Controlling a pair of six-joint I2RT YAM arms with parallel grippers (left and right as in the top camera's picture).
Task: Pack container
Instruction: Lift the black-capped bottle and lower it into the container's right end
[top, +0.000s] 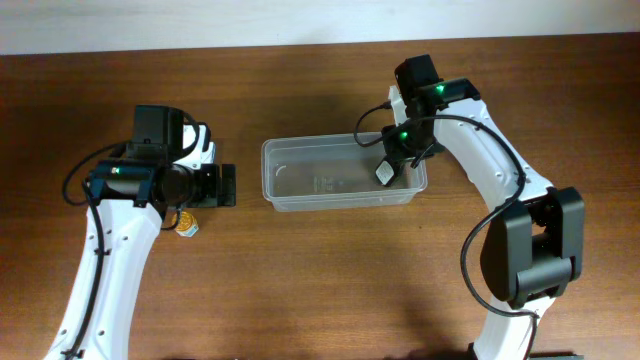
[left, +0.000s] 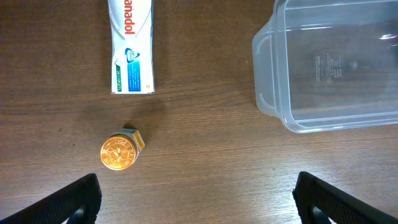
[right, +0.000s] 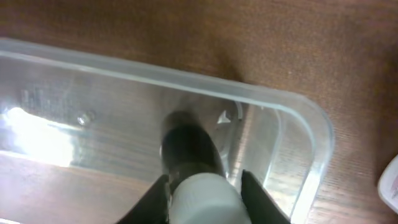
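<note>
Right gripper (right: 205, 193) is clamped on a small dark bottle with a white cap (right: 189, 152), poking into the right end of the clear rectangular plastic container (top: 300, 185). Left gripper (left: 199, 196) hangs spread wide with nothing in it, left of the container. A small gold-lidded jar (left: 120, 152) and a white medicine box (left: 130, 46) lie left of the container too.

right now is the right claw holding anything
Shut on a small bottle: the right claw grips both its sides above the container.
</note>
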